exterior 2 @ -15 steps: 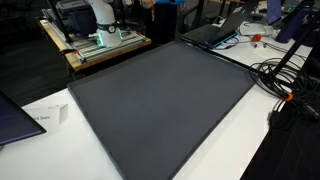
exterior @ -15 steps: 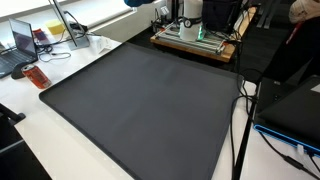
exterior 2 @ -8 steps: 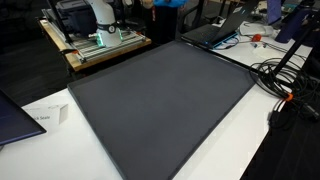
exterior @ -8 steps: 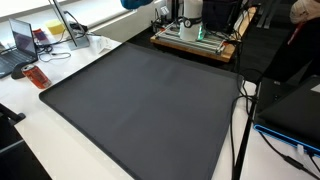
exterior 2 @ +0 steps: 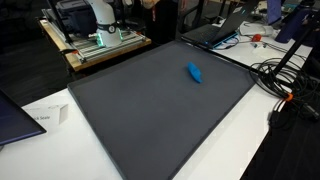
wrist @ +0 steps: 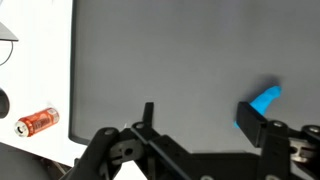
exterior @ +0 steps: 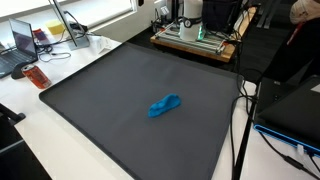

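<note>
One small blue elongated lump (exterior: 165,104), perhaps soft plastic or cloth, lies free near the middle of the dark grey mat (exterior: 100,115), and in the wrist view one finger (wrist: 262,128) partly covers it. It looks light and slightly yielding, so a pinch across its narrow width seems best. The black gripper (wrist: 203,118) hangs above it with its fingers spread wide and empty, and a red can (wrist: 38,121) lies on the white table (wrist: 40,70) off the mat.

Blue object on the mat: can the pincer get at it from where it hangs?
Probably yes: the blue object lies alone on the mat, and the pincer hangs open over it with nothing between.
</note>
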Robot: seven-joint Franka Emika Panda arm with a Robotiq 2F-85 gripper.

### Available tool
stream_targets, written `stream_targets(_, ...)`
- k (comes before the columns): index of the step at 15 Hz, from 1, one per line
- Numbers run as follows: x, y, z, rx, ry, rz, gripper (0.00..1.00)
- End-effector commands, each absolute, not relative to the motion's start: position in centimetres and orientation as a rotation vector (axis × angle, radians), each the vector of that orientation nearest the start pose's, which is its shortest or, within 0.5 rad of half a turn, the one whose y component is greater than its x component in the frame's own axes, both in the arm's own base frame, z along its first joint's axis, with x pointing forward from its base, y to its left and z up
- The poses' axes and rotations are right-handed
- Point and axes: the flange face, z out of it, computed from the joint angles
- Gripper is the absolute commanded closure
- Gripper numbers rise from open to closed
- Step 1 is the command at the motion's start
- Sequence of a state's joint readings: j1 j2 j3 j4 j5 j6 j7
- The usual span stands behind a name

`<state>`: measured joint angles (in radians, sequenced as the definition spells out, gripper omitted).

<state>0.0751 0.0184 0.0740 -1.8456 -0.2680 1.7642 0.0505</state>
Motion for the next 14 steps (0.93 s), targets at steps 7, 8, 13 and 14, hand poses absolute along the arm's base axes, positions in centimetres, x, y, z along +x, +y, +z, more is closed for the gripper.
stream_targets(7, 57.6, 6.6, 49.9, -3.262, -0.208, 0.059, 0.00)
stream_targets(8, 57.9, 6.9, 49.6, -3.239, -0.145, 0.040, 0.00)
stream_targets(13, 60.1, 9.6, 47.0, -3.234, 0.219, -0.117, 0.00)
stream_targets(14, 60.2, 10.2, 46.3, -3.263, 0.315, -0.128, 0.00)
